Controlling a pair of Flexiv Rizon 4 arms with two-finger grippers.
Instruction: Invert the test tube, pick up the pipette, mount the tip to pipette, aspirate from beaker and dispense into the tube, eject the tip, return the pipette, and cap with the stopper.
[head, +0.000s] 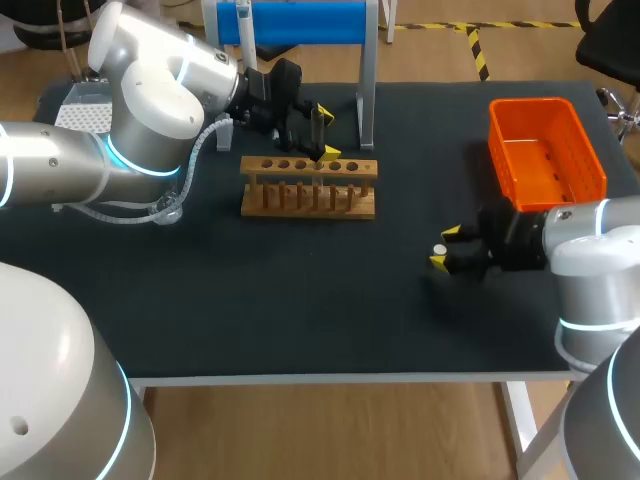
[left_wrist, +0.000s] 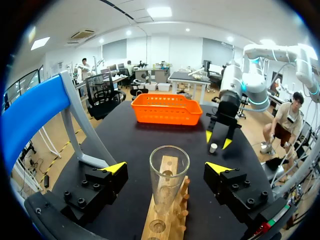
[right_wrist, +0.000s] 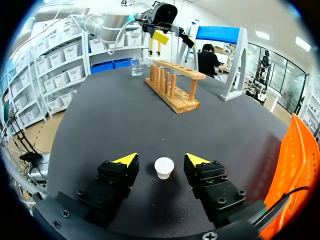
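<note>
Only the left wrist view shows the test tube (left_wrist: 169, 190) plainly. It is a clear glass cylinder with an open, rounded rim, standing upright in the wooden rack (left_wrist: 170, 227), directly between the fingers of the left hand (left_wrist: 166, 167). Those fingers are spread wide and touch neither side of the glass. In the head view the left hand (head: 322, 135) hangs over the rack's row of round holes and the tube shows only faintly.

The right wrist view gives the stopper (right_wrist: 164, 168) its shape: a small white plug, wider at the top and dull in finish. It rests on the dark matte surface (right_wrist: 125, 115) between the parted fingers of the right hand (right_wrist: 161, 159), clear of both. In the head view it is no more than a pale dot at that hand's yellow tips.

An orange plastic basket (head: 545, 150) with slotted walls sits just beside the right hand. Far ahead of it, past the rack's end, stands a small clear beaker (right_wrist: 136, 67).
</note>
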